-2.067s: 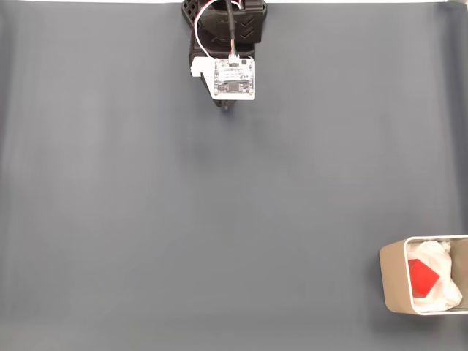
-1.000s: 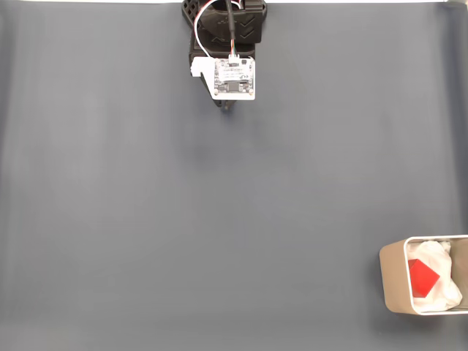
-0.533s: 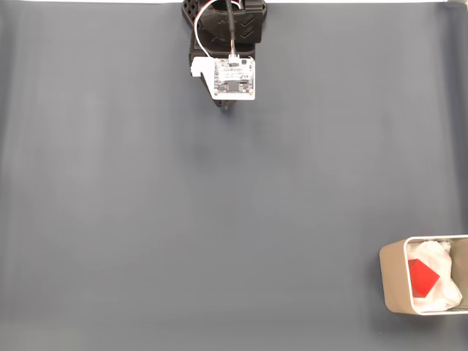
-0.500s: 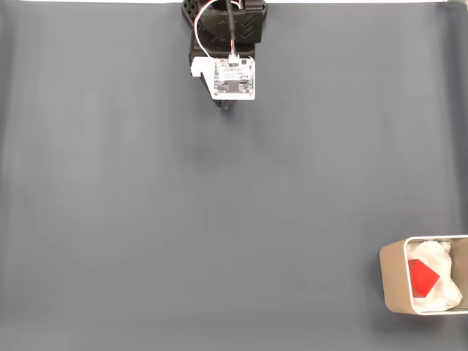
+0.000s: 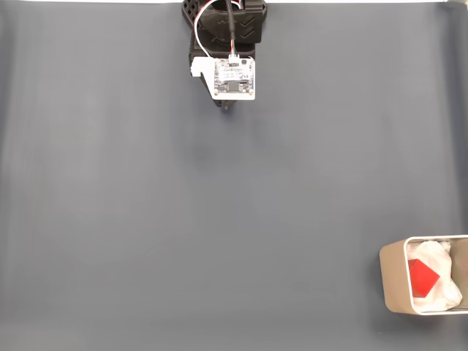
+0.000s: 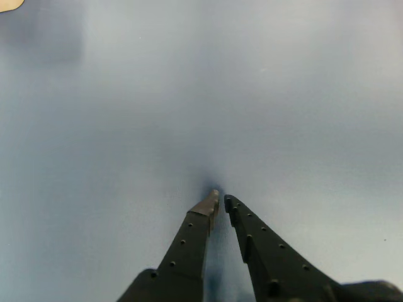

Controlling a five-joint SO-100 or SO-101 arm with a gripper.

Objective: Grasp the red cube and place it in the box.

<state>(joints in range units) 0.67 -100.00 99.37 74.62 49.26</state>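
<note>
The red cube (image 5: 422, 278) rests on white wrinkly paper inside the beige box (image 5: 393, 281) at the lower right of the fixed view. My arm is folded at the top centre of that view, far from the box, with the gripper (image 5: 229, 107) tucked under a white circuit board. In the wrist view the gripper (image 6: 221, 199) points down at bare grey mat, its two black fingers (image 6: 192, 236) nearly touching at the tips, with nothing between them.
A grey mat (image 5: 183, 219) covers the whole table. The box is cut off by the right edge of the fixed view. A pale corner (image 6: 9, 4) shows at the top left of the wrist view.
</note>
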